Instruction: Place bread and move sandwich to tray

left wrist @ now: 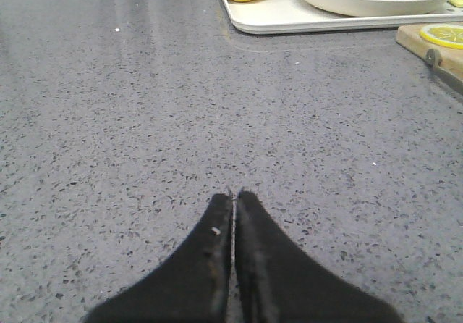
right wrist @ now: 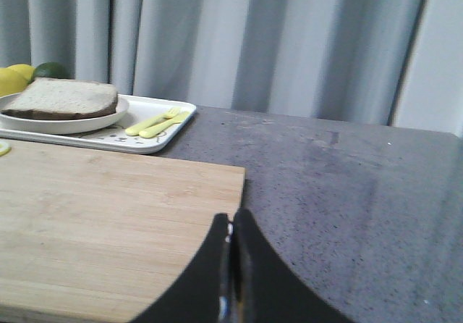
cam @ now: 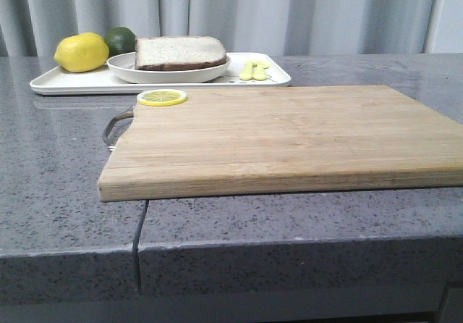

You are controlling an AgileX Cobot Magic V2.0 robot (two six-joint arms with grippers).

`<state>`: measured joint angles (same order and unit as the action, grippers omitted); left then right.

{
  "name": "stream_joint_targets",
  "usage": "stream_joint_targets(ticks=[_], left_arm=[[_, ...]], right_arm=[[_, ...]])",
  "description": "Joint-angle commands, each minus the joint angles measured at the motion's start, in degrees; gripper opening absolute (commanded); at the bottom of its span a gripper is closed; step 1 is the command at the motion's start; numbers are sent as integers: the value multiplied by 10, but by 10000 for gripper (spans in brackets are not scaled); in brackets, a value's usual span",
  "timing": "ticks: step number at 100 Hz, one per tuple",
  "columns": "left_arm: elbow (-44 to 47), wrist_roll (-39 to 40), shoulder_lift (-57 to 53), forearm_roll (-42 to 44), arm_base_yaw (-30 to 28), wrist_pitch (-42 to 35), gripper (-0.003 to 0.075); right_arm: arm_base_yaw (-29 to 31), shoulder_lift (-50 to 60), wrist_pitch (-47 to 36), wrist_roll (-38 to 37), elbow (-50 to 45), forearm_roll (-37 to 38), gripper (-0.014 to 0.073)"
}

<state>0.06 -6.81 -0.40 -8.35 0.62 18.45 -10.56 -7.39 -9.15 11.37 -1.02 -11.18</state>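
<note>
Pale brown-crusted bread (cam: 180,52) hides the sandwich filling on the round white plate (cam: 168,71). Left gripper (left wrist: 234,193) and right gripper (right wrist: 230,225) both clenched, empty.

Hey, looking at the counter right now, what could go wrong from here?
The cutting board lies fully on the counter, but a nudge from the right pincer beside it might slide it. The plate with the sandwich sits crowded on the tray between the lemon and the yellow cutlery; reaching in could knock those. The loose lemon slice could slip off the board's corner.
</note>
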Motion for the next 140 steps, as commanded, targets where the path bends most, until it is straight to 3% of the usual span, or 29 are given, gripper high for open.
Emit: stream_joint_targets(ticks=[1,22,42,58,140], left_arm=[[8,5,-17,-3,-1,-33,-20],[8,5,-17,-3,-1,-33,-20],[8,5,-16,-3,-1,-33,-20],[8,5,-16,-3,-1,-33,-20],[8,5,-16,-3,-1,-33,-20]], right_arm=[[40,16,-36,-104,-8,77,-69],[98,70,84,-134,-6,128,-69],[101,91,222,-134,-7,131,-69],[101,91,279,-134,-7,132,-69],[101,91,282,-134,-7,131,-69]])
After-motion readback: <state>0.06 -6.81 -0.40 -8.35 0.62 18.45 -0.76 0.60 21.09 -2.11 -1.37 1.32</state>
